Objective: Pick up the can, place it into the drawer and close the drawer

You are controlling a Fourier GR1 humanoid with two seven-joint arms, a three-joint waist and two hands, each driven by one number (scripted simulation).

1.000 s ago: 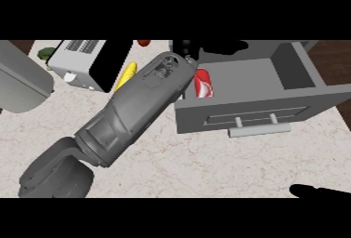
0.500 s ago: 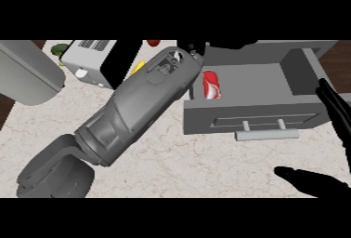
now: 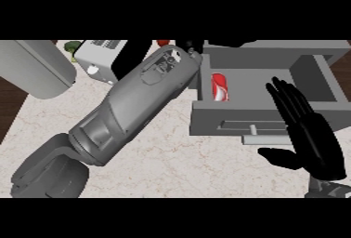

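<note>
So the can is lying on its side inside the open drawer, tucked against the drawer's left wall. The right hand sits just in front of the drawer (fingers straight, relaxed, gripping nothing). The left hand is up at the drawer's back left corner, mostly hidden by its own forearm, so I can't tell its grip.

Marble counter bearing toaster
</note>
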